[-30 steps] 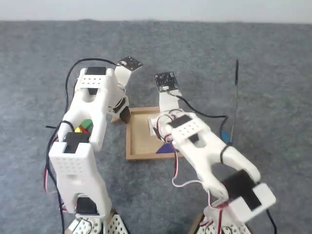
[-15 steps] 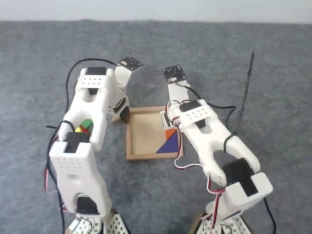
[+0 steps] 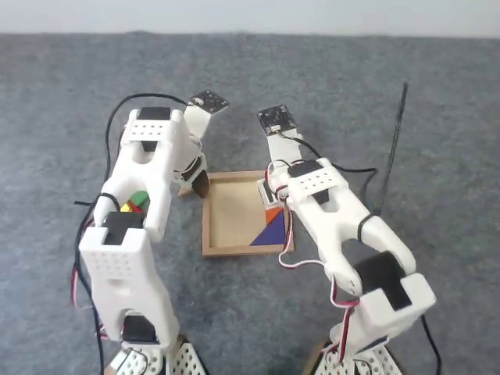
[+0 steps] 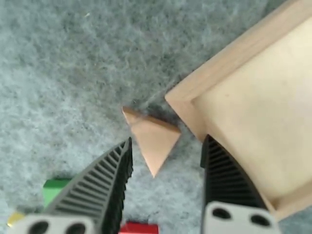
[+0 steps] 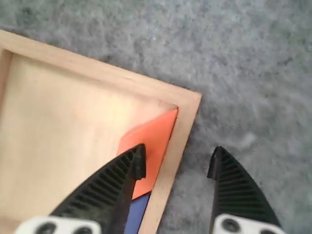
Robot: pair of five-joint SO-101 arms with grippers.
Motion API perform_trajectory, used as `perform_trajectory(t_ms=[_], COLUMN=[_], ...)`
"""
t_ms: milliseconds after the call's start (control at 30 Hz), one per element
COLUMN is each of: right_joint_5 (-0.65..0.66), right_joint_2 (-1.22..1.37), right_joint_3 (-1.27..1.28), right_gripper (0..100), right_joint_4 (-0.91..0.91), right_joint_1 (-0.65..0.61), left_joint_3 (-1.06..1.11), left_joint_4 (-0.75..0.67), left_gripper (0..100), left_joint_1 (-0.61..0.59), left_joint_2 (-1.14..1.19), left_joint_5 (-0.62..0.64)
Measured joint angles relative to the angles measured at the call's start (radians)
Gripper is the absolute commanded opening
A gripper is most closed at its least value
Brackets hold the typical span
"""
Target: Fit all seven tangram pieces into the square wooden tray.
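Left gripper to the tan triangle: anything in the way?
Nothing visible. The left gripper hangs open right over the tan triangle, which lies on the carpet just off the tray corner. One finger is near that tray's wall.

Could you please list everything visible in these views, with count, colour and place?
Tray: one, pale wood, on the carpet between the arms.
Orange piece: one, inside the tray, against its wall.
Blue piece: one, inside the tray, touching the orange piece.
Tan triangle: one, on the carpet just outside a tray corner.
Green piece: one, on the carpet, outside the tray.
Red piece: one, on the carpet near the green piece.
Yellow piece: one, beside the green piece.
Carpet: grey, covering the table.
Cables: several, black, red and white, by both arms.
Left gripper: open, above the tan triangle.
Right gripper: open, straddling the tray wall.
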Motion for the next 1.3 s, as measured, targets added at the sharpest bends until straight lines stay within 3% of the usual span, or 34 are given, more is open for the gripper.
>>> perform_trajectory(t_ms=[300,633,900,1200,1300], right_joint_5=[0.002,0.002,0.002,0.002,0.002], right_joint_2=[0.149,0.172,0.172,0.176,0.176], right_joint_3=[-0.222,-0.259,-0.259,-0.259,-0.259], right_gripper=[22.9,22.9,22.9,22.8,22.8], right_joint_4=[0.164,0.203,0.206,0.206,0.206], right_joint_1=[0.023,0.026,0.026,0.026,0.026], left_joint_3=[0.011,0.011,0.011,-0.003,-0.003], left_joint_4=[0.057,0.063,-0.049,-0.052,-0.052], left_gripper=[22,22,22,22,17], left_joint_1=[0.002,-0.066,-0.037,-0.02,-0.014], left_joint_2=[-0.098,-0.101,0.023,0.038,0.04], left_joint_5=[-0.009,-0.212,-0.158,-0.12,-0.12])
